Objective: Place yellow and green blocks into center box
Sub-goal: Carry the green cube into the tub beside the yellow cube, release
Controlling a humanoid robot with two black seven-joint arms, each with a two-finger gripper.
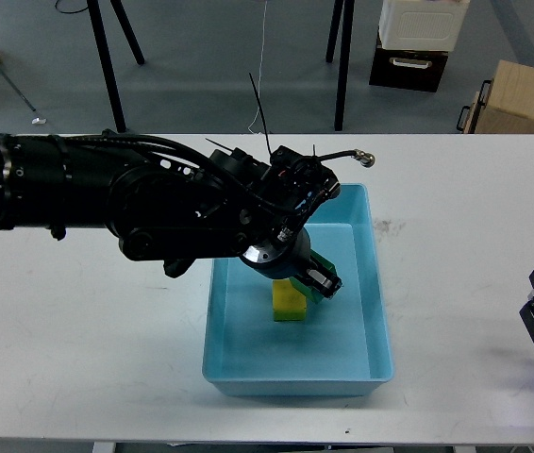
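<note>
White rectangular surface (88,359) spanned the whole view, matte, with faint grey scuffs and a small dark smudge just right of the box. Far edge ran straight across near the top of the surface; near edge showed at the bottom of the frame.

One item rested directly on it: a light blue open-topped rectangular plastic box (377,311), set near the middle, slightly right of centre, long sides running away from the viewer. Its upper-left corner was hidden from view. All visible rim sat flat on the surface.

Left half of the surface and the far right strip carried only scuffs.
</note>
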